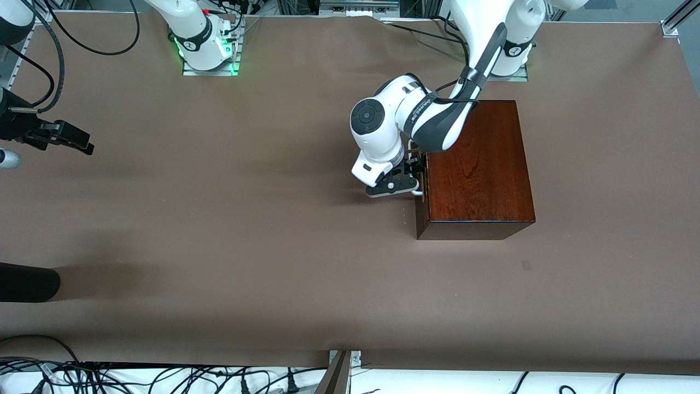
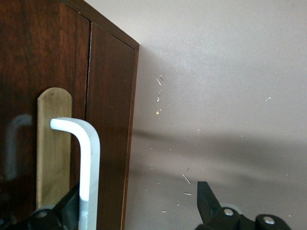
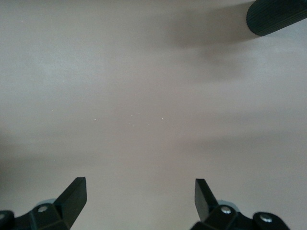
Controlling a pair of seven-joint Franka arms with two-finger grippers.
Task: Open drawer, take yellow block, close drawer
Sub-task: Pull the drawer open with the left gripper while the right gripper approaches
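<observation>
A brown paper-covered desk (image 1: 229,230) fills the scene, with cables along its edges and the two arm bases at the top of the front view. The glossy mahogany box (image 1: 476,169) sits toward the left arm's end, and its drawer (image 2: 108,134) is shut flush; the yellow block is nowhere visible, presumably inside. The left gripper (image 1: 403,176) is down in front of the drawer, its jaws spread wide with the white loop handle (image 2: 86,163) just inside one of them and nothing yet pinched. The right gripper (image 1: 60,137) waits over bare desk at the right arm's end, jaws also apart and empty. The handle looks stiff and smooth, likely slippery, so closing squarely across its straight bar seems the safest hold; the box looks heavy enough to stay put, though a pull off the drawer's axis could drag or bind it. Only the left wrist view shows the handle's bend, the pale wooden strip (image 2: 53,148) beneath it and the seam around the drawer front, while the front view alone shows the whole box and both arms.
</observation>
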